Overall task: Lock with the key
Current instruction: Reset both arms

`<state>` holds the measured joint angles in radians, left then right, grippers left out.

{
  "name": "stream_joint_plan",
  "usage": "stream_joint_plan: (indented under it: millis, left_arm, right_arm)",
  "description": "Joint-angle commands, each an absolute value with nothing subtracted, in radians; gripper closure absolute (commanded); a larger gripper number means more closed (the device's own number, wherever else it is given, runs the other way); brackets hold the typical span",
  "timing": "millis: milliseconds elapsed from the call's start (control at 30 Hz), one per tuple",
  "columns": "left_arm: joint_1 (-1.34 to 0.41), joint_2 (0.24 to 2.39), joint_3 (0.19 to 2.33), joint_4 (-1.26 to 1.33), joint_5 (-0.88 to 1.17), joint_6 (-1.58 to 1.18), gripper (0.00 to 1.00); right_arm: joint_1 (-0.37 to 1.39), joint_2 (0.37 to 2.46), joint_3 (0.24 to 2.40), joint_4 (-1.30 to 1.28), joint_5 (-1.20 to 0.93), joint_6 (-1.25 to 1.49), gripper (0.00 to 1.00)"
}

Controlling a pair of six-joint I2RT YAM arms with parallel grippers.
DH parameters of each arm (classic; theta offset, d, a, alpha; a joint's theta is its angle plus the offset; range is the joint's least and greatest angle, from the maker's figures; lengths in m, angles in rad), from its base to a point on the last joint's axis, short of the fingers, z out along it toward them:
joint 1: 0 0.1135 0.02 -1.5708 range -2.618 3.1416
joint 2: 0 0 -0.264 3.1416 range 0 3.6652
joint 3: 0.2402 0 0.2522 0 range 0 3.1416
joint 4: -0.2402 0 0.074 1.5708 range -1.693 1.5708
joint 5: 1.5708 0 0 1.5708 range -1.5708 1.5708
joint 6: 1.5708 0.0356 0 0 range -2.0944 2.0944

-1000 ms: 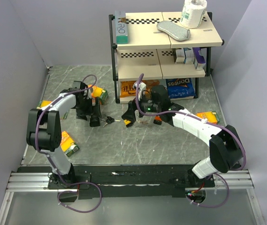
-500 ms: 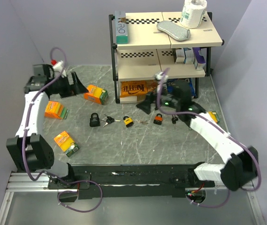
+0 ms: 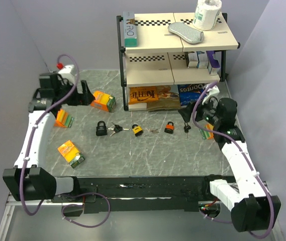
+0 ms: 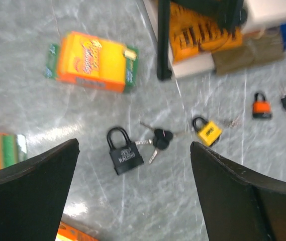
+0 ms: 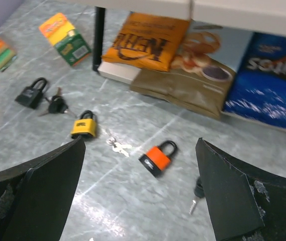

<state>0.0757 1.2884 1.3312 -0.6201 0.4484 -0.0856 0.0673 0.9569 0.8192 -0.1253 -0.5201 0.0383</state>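
Note:
Three padlocks lie in a row on the grey table: a black one point(image 3: 101, 128) with black-headed keys point(image 3: 116, 129) beside it, a yellow one point(image 3: 137, 130), and an orange one point(image 3: 169, 128). Small silver keys point(image 3: 154, 131) lie between the yellow and orange locks. A single black key point(image 3: 186, 128) lies right of the orange lock. My left gripper point(image 3: 85, 93) is open and empty, raised at the back left; its view shows the black padlock point(image 4: 125, 151) and keys point(image 4: 160, 139). My right gripper point(image 3: 188, 116) is open and empty above the orange padlock point(image 5: 159, 157) and black key point(image 5: 198, 193).
A three-tier shelf point(image 3: 173, 50) stands at the back with snack bags point(image 3: 148, 94) under it. Orange boxes lie at the left point(image 3: 103, 101), point(image 3: 62, 118), point(image 3: 71, 153), and another box point(image 3: 206, 131) lies under the right arm.
Both arms have pulled away from the padlocks in the middle. The left one rose to the back left, the right one swung to the right. The locks and keys lie uncovered.

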Motion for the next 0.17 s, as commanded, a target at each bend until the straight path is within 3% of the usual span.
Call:
stream_joint_plan:
  millis: [0,133]
  left_arm:
    - [-0.029,1.218,1.259,-0.537,0.31,-0.057,0.04]
    - [-0.043,1.192,1.249,-0.499,0.302,-0.075,0.04]
  right_arm:
    - [0.044,0.873,0.772,-0.114,-0.505,0.023,0.01]
    - [0.041,0.828,0.755,-0.112,-0.511,0.018,0.01]
